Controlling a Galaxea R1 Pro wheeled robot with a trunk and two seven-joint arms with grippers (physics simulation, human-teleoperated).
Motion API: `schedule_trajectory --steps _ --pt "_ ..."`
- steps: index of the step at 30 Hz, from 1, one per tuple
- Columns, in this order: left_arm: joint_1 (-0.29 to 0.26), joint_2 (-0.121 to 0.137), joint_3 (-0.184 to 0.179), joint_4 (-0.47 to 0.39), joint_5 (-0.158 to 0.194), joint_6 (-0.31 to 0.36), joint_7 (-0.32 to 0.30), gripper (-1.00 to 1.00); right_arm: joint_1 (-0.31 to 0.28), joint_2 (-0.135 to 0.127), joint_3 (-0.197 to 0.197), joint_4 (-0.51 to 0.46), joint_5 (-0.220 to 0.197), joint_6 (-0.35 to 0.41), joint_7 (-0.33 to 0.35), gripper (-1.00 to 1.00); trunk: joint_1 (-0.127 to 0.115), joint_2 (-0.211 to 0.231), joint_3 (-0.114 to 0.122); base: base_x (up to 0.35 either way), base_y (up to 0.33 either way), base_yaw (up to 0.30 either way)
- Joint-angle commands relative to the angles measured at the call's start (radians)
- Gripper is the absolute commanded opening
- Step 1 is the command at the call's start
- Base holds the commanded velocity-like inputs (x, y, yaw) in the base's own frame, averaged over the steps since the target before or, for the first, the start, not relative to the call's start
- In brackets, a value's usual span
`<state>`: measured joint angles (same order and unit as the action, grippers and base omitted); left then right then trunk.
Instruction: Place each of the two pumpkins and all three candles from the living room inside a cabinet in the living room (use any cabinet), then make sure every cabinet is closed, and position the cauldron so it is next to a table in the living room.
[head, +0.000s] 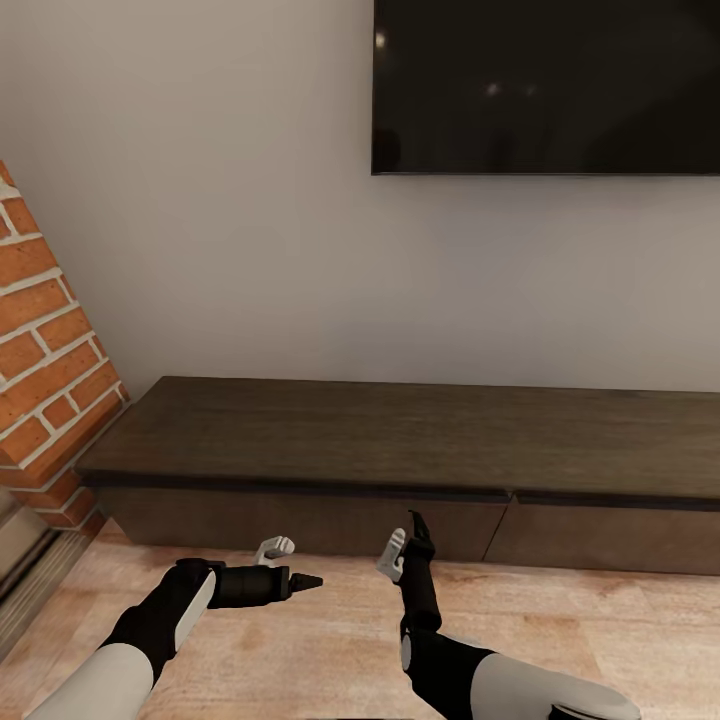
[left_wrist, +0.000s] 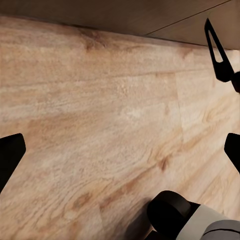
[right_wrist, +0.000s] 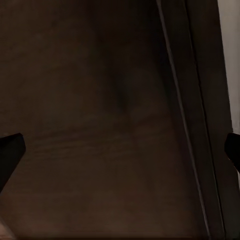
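— Dark-brown wood runs right across the head view: that is the cabinet (head: 400, 440), one long low unit against the grey wall, under one black TV (head: 545, 85). Two drawer fronts show, and both look shut.

— And the pumpkins, the candles, the cauldron?

— I count none of them here. The cabinet top is bare, and the plank floor (head: 300, 640) before it carries nothing but the arms. So I cannot say how many are stowed already.

— What are the arms doing?

— Both are low in front of the left drawer front. The left tool (head: 285, 565) points sideways over the floor, its fingers apart, nothing between them. The right tool (head: 408, 540) points up toward the drawer front, fingers also spread and empty; its wrist view looks close onto dark wood.

— So what stage is this?

— My judgement: the right tool stands close enough to work that drawer. Brick chimney (head: 45, 340) at the left confirms the living room.
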<state>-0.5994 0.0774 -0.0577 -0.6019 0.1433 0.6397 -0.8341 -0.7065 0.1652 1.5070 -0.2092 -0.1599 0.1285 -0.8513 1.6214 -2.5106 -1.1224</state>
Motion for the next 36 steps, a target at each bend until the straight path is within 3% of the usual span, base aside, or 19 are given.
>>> schedule_trajectory --steps 1,19,36 --pt "0.000 0.001 -0.005 -0.001 0.010 0.008 0.003 1.00 -0.001 -0.003 0.009 -0.001 -0.007 0.009 -0.005 1.00 0.000 0.000 -0.001 0.000 0.000 0.000" --pt "0.000 -0.012 -0.004 0.001 0.010 0.008 0.004 1.00 0.016 -0.046 0.009 0.001 -0.006 0.010 -0.007 1.00 0.000 0.000 -0.001 0.000 0.000 0.000" --pt "0.000 -0.021 -0.004 0.002 0.009 0.007 0.006 1.00 0.018 -0.050 0.009 0.002 -0.006 0.010 -0.011 1.00 0.000 0.000 -0.001 0.000 0.000 0.000"
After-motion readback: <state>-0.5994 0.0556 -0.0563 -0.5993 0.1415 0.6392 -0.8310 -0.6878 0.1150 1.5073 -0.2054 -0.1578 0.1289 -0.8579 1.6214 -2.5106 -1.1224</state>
